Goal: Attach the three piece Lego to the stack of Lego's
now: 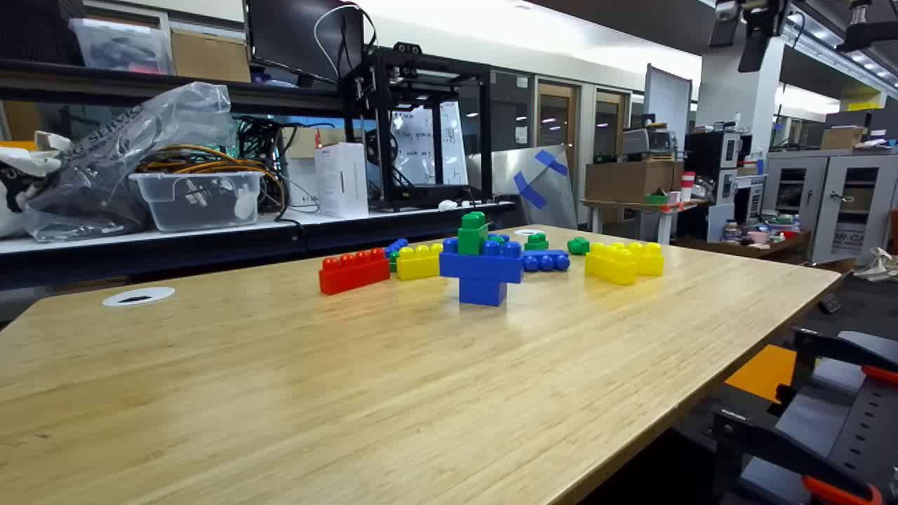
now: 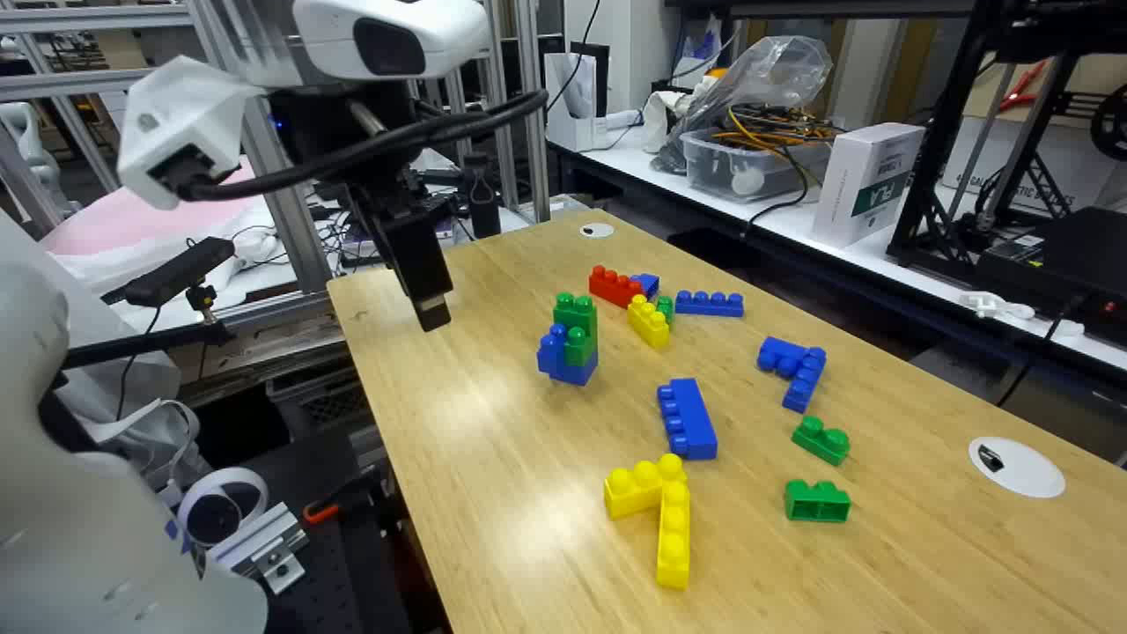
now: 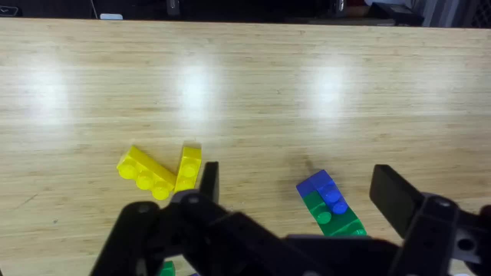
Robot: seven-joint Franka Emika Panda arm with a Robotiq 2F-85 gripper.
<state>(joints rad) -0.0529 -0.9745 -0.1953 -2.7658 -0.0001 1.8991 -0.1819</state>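
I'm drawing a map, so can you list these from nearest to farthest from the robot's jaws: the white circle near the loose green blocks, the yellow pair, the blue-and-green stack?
Judged in an exterior view:
1. Blue-and-green stack, around the picture's middle.
2. Yellow pair, lower down and right of the middle.
3. White circle, at the far right.

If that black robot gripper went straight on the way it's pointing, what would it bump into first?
Probably the tabletop: the open gripper points roughly downward, seemingly to one side of the blue-and-green stack, though depth is hard to judge.
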